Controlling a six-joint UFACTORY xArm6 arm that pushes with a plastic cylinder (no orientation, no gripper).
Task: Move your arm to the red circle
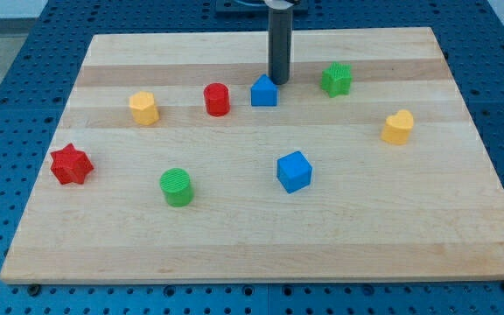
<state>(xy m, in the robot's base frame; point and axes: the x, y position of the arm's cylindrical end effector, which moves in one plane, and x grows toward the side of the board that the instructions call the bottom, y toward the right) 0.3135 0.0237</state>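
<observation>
The red circle (pixel 217 99), a short red cylinder, stands on the wooden board (pixel 261 245) left of centre near the view's top. My tip (pixel 278 82) rests on the board to the right of it, at the upper right corner of a blue house-shaped block (pixel 264 91) that lies between the tip and the red circle. The tip seems to touch or nearly touch that blue block. The dark rod rises straight up out of the view's top.
A yellow hexagon block (pixel 144 108) sits left of the red circle. A red star (pixel 70 164) lies at the left. A green cylinder (pixel 177 187), a blue cube (pixel 294 171), a green star-like block (pixel 337 79) and a yellow heart (pixel 398 126) are spread around.
</observation>
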